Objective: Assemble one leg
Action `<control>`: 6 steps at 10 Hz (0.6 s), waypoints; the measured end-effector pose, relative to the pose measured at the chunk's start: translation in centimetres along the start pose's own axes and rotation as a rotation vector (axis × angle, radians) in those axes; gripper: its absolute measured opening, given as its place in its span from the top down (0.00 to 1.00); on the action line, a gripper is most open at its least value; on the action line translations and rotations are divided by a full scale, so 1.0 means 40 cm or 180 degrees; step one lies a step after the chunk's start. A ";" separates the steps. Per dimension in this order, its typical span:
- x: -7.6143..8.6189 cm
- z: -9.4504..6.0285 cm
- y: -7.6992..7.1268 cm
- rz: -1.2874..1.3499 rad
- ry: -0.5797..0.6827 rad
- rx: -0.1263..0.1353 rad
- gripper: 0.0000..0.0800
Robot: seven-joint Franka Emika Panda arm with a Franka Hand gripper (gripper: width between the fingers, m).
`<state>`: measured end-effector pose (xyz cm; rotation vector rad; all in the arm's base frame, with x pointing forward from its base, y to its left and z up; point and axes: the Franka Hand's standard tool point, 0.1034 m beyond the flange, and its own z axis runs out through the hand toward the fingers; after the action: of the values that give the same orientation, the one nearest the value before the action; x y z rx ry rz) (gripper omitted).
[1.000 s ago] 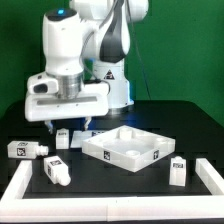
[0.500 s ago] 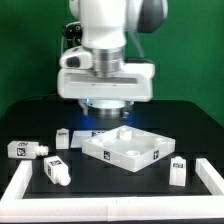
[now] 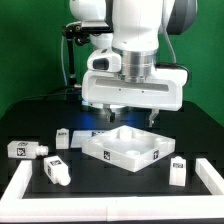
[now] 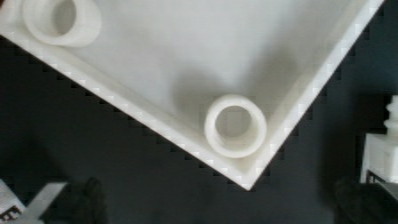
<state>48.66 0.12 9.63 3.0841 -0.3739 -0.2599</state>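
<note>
Several small white legs with black-and-white tags lie on the black table: one (image 3: 27, 149) at the exterior view's left, one (image 3: 55, 171) in front of it, one (image 3: 62, 137) beside the tabletop, one (image 3: 178, 168) at the right. The large white square tabletop (image 3: 125, 146) lies in the middle. My gripper (image 3: 131, 115) hangs open and empty above the tabletop's near corner. In the wrist view a corner of the tabletop (image 4: 178, 80) shows with two round sockets, and one leg (image 4: 379, 150) lies past its edge. The dark fingers (image 4: 59, 200) barely show there.
A low white rail (image 3: 20, 185) borders the table's front and both sides. The robot base (image 3: 85, 60) stands behind the work area, in front of a green backdrop.
The arm has swung from the exterior view's left, over the leg beside the tabletop, to the right, and now hangs above the tabletop. The parts have not moved.
</note>
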 end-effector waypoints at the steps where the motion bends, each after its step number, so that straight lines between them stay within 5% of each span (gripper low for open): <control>1: 0.000 0.001 -0.001 -0.0002 -0.0001 -0.0001 0.19; 4: 0.006 0.024 -0.061 -0.0101 0.0268 0.0023 0.19; 6: 0.048 0.032 -0.163 0.0071 0.0372 0.0054 0.19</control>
<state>51.83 6.00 7.79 3.0909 -0.4080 -0.0755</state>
